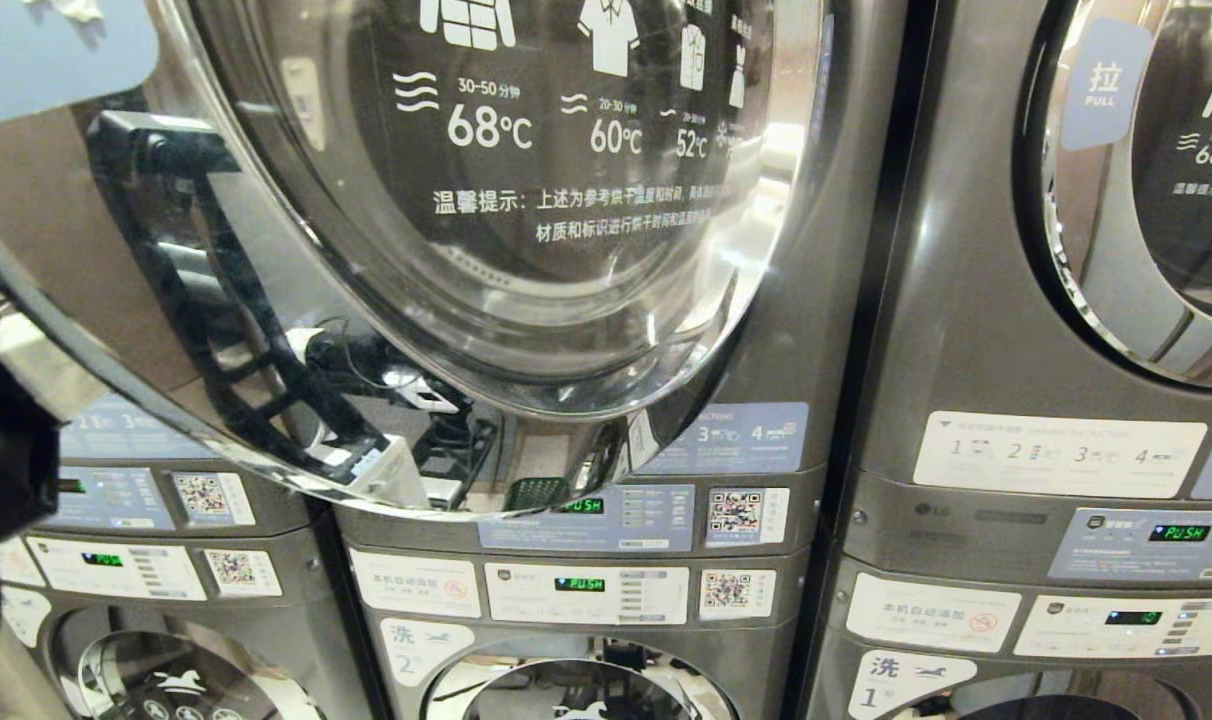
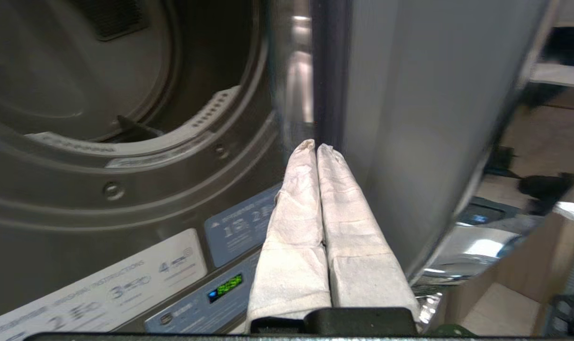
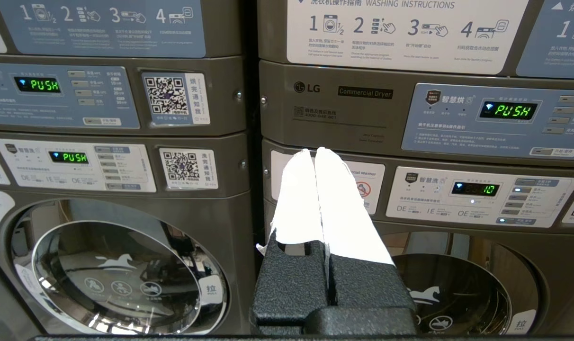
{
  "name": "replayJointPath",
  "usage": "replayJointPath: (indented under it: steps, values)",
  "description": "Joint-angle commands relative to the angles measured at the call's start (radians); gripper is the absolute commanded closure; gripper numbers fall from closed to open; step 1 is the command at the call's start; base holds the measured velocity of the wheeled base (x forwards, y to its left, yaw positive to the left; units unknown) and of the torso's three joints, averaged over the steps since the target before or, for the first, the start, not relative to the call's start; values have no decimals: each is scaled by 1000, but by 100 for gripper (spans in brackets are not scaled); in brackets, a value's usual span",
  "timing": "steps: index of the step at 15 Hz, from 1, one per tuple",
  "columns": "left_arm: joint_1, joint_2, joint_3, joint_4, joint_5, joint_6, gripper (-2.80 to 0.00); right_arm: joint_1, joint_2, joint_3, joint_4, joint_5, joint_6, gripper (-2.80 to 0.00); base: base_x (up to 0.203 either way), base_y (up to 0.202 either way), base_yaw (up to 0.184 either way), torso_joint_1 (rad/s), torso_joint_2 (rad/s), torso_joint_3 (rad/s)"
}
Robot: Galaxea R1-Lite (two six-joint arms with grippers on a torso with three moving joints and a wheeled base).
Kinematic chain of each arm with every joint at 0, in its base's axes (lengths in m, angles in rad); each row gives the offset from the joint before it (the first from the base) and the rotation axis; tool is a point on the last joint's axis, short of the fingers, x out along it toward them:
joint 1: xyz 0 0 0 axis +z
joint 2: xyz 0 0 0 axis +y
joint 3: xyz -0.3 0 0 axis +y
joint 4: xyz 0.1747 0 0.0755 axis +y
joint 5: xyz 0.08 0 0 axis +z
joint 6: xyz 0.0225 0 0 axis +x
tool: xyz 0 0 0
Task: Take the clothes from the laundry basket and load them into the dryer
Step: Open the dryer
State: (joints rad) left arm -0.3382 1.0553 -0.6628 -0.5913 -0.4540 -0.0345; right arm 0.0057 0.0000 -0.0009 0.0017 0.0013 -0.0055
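Note:
The dryer door (image 1: 526,200), glass with a chrome rim, stands swung open across the head view. In the left wrist view the open dryer drum (image 2: 102,71) lies to one side and the door's grey inner face (image 2: 410,142) to the other. My left gripper (image 2: 315,144) is shut and holds nothing, its white-wrapped fingertips pointing into the corner where the door meets the machine front. My left arm (image 1: 6,450) shows at the head view's left edge. My right gripper (image 3: 314,150) is shut and empty, facing the machine fronts lower down. The clothes and the laundry basket are out of view.
A second dryer (image 1: 1146,180) with its door closed stands to the right. Control panels (image 1: 586,515) with green "PUSH" displays run below the doors. Washers (image 1: 566,690) with round doors sit underneath. The open door fills much of the space in front of me.

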Motion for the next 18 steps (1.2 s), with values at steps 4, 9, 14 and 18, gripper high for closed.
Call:
replayJointPath:
  steps: [4, 9, 14, 18]
  values:
    - [-106, 14, 0, -2, -2, 30, 0, 0, 0, 0, 0, 0, -1, 0, 0, 0, 0, 0, 0, 0]
    - [-209, 58, -5, -2, -2, 88, 0, 0, 0, 1, 0, 0, 2, 0, 0, 0, 0, 0, 0, 0]
    - [-313, 135, -38, -4, 0, 151, 0, 0, 0, 1, 0, 0, 4, 0, 0, 0, 0, 0, 0, 0]
    - [-347, 195, -80, -10, 2, 153, 0, 0, 0, 1, 0, 0, 4, 0, 0, 0, 0, 0, 0, 0]
